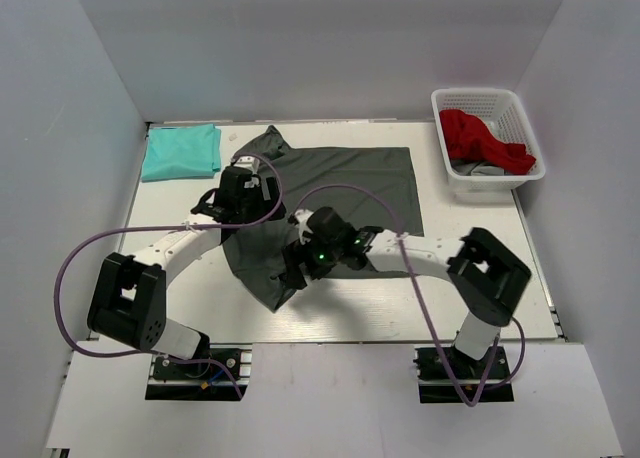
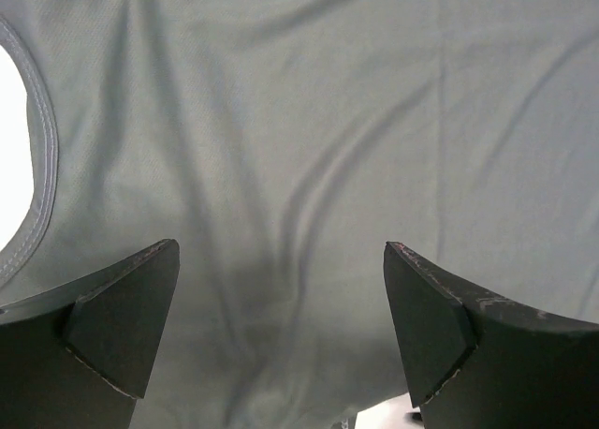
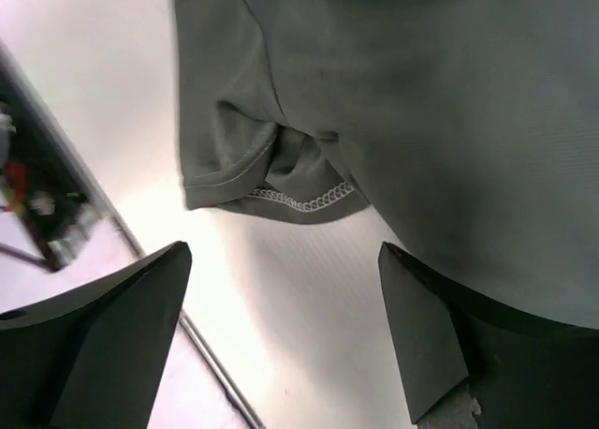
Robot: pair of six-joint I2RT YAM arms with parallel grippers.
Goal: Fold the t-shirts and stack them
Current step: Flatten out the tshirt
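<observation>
Cloth of the dark grey t-shirt (image 1: 350,183) fills the space under and ahead of the left gripper (image 2: 281,298), whose fingers (image 2: 122,326) stand spread with nothing between them; they hang above the shirt's wrinkled body, and its neckline (image 2: 42,167) curves past the outer side of the left-hand finger. The right gripper (image 3: 281,307) is likewise spread and empty. Just ahead of its fingers (image 3: 112,326) lies a bunched sleeve (image 3: 253,167) with its stitched hem turned up, while bare table (image 1: 400,298) shows in the gap between them. Judged from this, the grey shirt is not yet folded: it lies open across the middle of the table, rumpled on the side nearest the arms, and neither gripper has hold of it. The teal t-shirt (image 1: 181,151), beyond the left fingers at the far left corner, already lies as a flat rectangle, so that half of the folding looks done. What seems left is smoothing and folding the grey shirt, then stacking the two. Well off beyond the right arm, a white basket (image 1: 480,93) holds a red garment (image 1: 480,138) with some grey cloth under it; whether that is another shirt cannot be told.
</observation>
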